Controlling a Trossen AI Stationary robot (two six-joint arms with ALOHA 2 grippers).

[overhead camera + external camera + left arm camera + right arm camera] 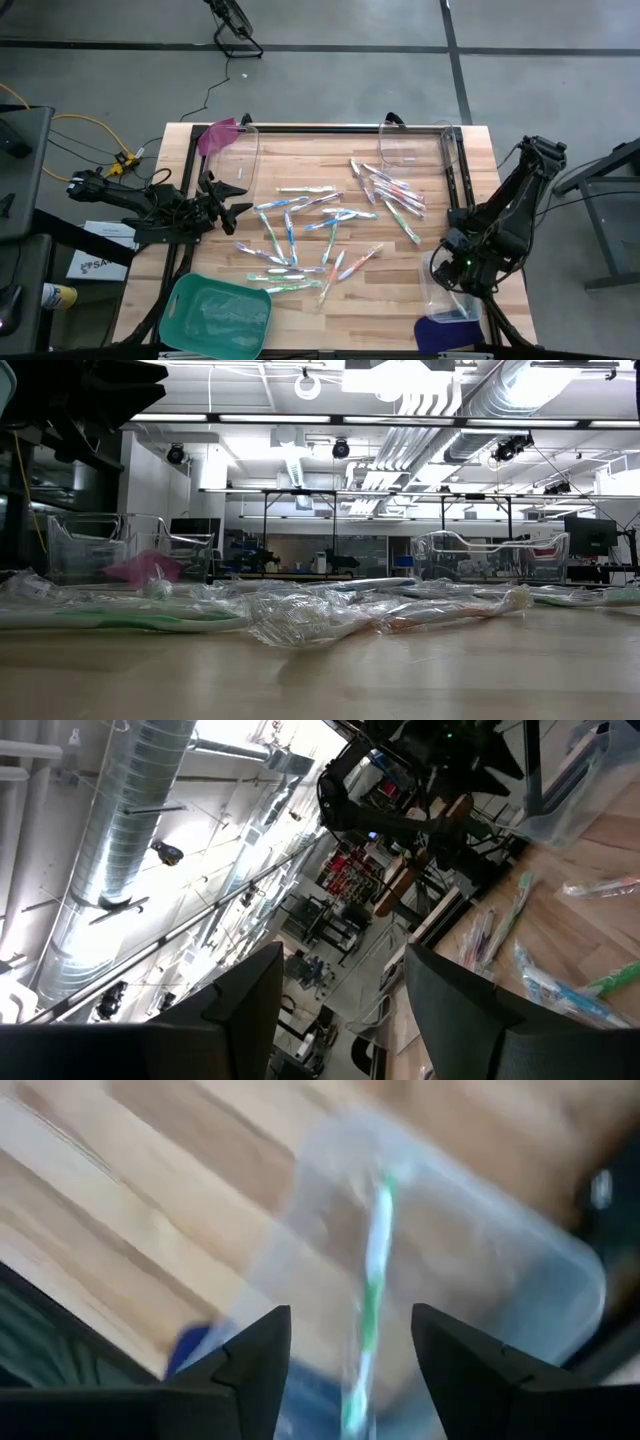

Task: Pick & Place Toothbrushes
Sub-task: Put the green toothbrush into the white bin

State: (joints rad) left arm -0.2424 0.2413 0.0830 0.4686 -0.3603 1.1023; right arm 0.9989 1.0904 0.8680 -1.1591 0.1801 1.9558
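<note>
Several wrapped toothbrushes point(320, 230) lie scattered flat on the middle of the wooden table point(400, 300); the low view shows them in clear wrappers point(300, 610). My right gripper point(455, 275) points down over a clear bin point(440, 295) at the near right, its fingers open point(350, 1350). A green-and-white toothbrush point(372, 1270) shows blurred below the gap, inside the bin point(520, 1280), apart from both fingers. My left gripper point(238, 207) waits open at the table's left, pointing slightly upward point(345, 990).
A blue lid point(445, 335) lies by the near-right bin. A green bin point(215, 315) stands near left. Two clear bins stand at the far edge point(240, 155) point(420, 145), the left one beside a pink lid point(218, 135). Bare wood lies between the toothbrushes and the near edge.
</note>
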